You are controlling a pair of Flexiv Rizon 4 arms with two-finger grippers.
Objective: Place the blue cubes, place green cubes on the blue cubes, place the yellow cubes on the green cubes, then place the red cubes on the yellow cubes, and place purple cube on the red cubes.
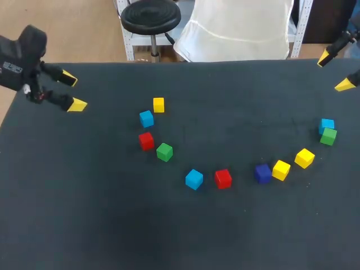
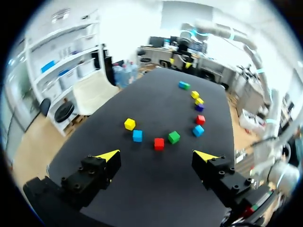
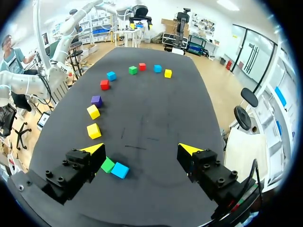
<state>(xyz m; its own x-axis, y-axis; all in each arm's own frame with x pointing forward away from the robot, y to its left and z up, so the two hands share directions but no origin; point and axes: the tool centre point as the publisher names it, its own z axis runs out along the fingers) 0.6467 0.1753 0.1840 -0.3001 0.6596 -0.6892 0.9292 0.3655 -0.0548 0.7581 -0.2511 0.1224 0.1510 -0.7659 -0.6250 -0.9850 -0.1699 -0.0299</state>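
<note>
Left hand point(image 1: 73, 91) gapes (cube point(image 1: 262, 172) maybe purple).

The table point(image 1: 84, 214) looks matt, dark and felt-like; the purple cube point(image 1: 262, 172) smooth-faced, faintly glossy.

Desk point(image 1: 112, 236) plain matte black. All solid colours, no pattern: three light-blue cubes point(image 1: 146, 118), point(image 1: 194, 179), point(image 1: 327, 125); two green cubes point(image 1: 164, 152), point(image 1: 328, 136); three yellow cubes point(image 1: 158, 104), point(image 1: 281, 170), point(image 1: 304, 158); two red cubes point(image 1: 146, 140), point(image 1: 223, 178); one dark purple cube point(image 1: 262, 173).
</note>
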